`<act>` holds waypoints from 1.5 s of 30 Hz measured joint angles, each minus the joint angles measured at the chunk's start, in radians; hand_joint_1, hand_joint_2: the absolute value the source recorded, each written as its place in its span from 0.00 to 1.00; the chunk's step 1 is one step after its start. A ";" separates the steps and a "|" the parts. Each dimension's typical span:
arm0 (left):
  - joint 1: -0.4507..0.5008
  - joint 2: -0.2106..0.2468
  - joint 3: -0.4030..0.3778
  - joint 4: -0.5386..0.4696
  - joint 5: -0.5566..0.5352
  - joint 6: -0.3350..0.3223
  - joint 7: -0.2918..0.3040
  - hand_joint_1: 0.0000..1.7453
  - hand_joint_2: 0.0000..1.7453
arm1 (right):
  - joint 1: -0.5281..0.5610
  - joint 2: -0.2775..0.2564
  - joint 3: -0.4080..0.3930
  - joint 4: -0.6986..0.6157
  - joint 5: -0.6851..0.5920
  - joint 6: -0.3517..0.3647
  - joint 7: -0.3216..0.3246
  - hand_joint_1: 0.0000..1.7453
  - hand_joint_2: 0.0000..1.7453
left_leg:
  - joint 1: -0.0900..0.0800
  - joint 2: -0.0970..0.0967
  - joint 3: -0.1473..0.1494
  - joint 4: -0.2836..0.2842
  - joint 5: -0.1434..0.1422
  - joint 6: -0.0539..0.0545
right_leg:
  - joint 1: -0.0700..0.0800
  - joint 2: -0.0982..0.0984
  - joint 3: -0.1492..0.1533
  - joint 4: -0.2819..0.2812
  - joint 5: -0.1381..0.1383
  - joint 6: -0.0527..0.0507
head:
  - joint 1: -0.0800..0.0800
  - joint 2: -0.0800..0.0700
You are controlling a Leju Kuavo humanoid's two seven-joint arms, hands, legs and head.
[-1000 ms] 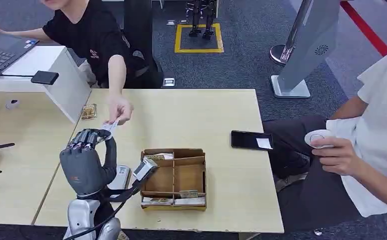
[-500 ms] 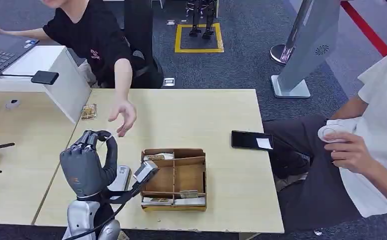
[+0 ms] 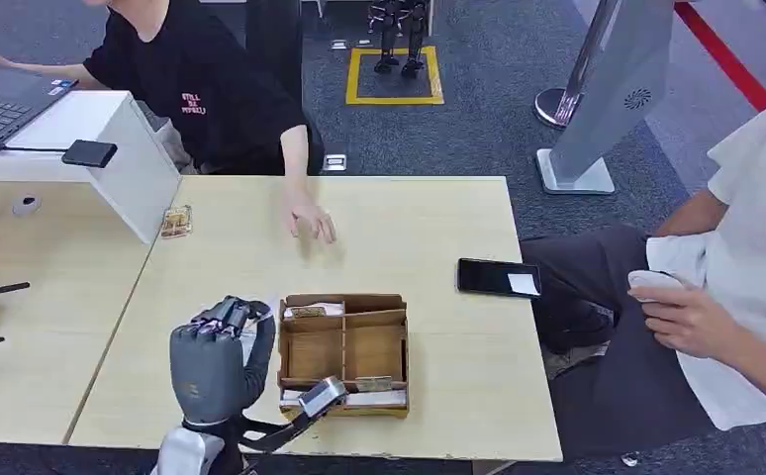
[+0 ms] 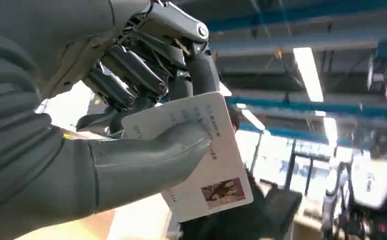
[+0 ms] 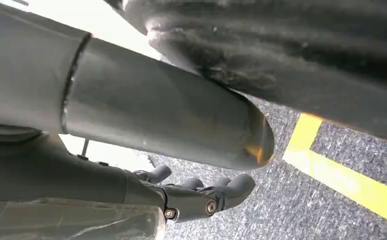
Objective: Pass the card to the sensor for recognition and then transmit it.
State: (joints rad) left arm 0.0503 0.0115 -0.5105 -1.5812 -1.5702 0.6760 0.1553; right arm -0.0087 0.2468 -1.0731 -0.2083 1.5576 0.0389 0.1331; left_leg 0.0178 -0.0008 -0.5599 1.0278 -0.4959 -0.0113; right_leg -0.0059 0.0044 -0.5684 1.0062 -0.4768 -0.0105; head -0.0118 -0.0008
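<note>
Card (image 4: 209, 165) pinched between thumb and fingers of left hand (image 3: 213, 361), near table's (image 3: 438, 228) front edge; thin, stiff, light, probably slippery; best gripped across flat faces.

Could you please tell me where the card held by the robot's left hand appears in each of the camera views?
Head view: the card is a pale sliver at the fingertips of the left robot hand, beside the wooden box.
Left wrist view: the card is central, pinched under the thumb, its printed face showing.
Right wrist view: not in it.
Shared landmark: the left robot hand itself.
</note>
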 joint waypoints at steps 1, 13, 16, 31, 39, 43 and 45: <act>0.002 0.005 -0.011 0.010 0.000 0.000 0.002 1.00 1.00 | 0.000 0.000 0.000 0.000 0.000 0.000 0.000 0.00 0.00 | 0.000 0.000 0.000 0.000 0.000 0.000 | 0.000 0.000 0.000 0.000 0.000 0.000 | 0.000 0.000; 0.003 -0.007 -0.064 0.119 0.661 -0.077 -0.173 1.00 1.00 | 0.003 0.000 -0.006 -0.007 -0.015 0.016 0.003 0.00 0.00 | 0.000 0.000 0.000 0.000 0.000 0.000 | 0.000 0.000 0.000 0.000 0.000 0.000 | 0.000 0.000; 0.007 -0.024 -0.064 0.119 0.801 -0.096 -0.218 1.00 1.00 | 0.004 0.000 -0.010 -0.010 -0.018 0.019 0.006 0.00 0.00 | 0.000 0.000 0.000 0.000 0.000 0.000 | 0.000 0.000 0.000 0.000 0.000 0.000 | 0.000 0.000; 0.032 -0.052 -0.050 0.041 1.381 -0.285 -0.356 1.00 1.00 | 0.005 -0.003 -0.027 -0.009 -0.018 0.024 0.006 0.00 0.00 | 0.000 0.000 0.000 0.000 0.000 0.000 | 0.000 -0.001 0.000 0.000 0.000 0.000 | 0.000 0.000; -0.017 -0.044 0.008 0.047 1.461 -0.406 -0.278 1.00 1.00 | 0.004 -0.010 -0.027 -0.003 0.000 0.029 0.013 0.00 0.00 | 0.000 0.000 0.000 0.000 0.000 0.000 | 0.000 -0.001 0.000 0.000 0.000 0.000 | 0.000 0.000; -0.051 -0.044 0.036 0.071 1.461 -0.410 -0.266 1.00 1.00 | 0.003 -0.014 -0.027 0.001 0.003 0.032 0.016 0.00 0.00 | 0.000 0.000 0.000 0.000 0.000 0.000 | 0.000 -0.001 0.000 0.000 0.000 0.000 | 0.000 0.000; -0.070 -0.043 0.051 0.089 1.451 -0.412 -0.251 1.00 1.00 | 0.003 -0.015 -0.027 0.003 0.007 0.032 0.020 0.00 0.00 | 0.000 0.000 0.000 0.000 0.000 0.000 | 0.000 -0.001 0.000 0.000 0.000 0.000 | 0.000 0.000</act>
State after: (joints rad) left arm -0.0198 -0.0317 -0.4596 -1.4923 -0.1190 0.2644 -0.0961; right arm -0.0060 0.2316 -1.1006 -0.2048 1.5648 0.0710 0.1530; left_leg 0.0176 -0.0011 -0.5600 1.0281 -0.4957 -0.0114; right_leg -0.0061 0.0038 -0.5681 1.0061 -0.4763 -0.0104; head -0.0118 -0.0008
